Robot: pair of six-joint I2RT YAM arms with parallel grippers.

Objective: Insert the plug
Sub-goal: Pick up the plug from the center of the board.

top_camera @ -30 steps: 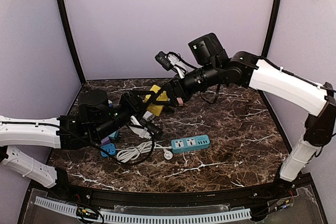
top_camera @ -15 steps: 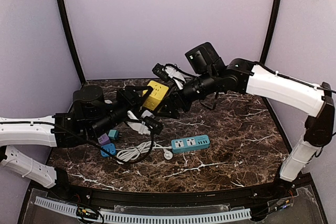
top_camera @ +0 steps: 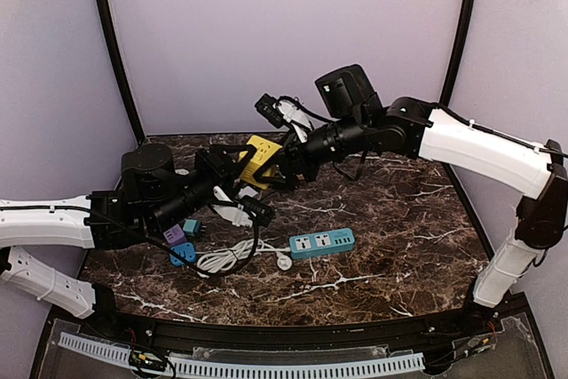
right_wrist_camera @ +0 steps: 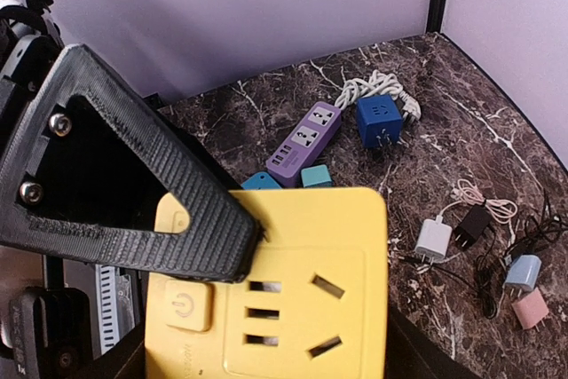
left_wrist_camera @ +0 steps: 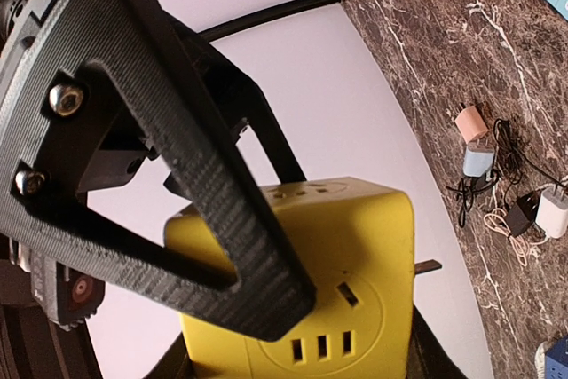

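- Yellow socket cube point(top_camera: 258, 157) is hanging above the bench point(top_camera: 399, 219), pinched in the left gripper point(top_camera: 238, 164).
- Right gripper point(top_camera: 280, 169) is straddling the cube's other side, one finger touching its face; whether it is clamping cannot be told.
- Teal power strip point(top_camera: 322, 242) is lying below both grippers.

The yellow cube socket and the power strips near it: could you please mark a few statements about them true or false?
1. The yellow cube socket is up in the air, off the table. True.
2. The teal power strip lies flat on the table. True.
3. A purple power strip is stacked on the teal one. False: the purple power strip lies on the table, apart from it.
4. A plug already sits in the yellow socket's front face. False: its slots are empty in the right wrist view.
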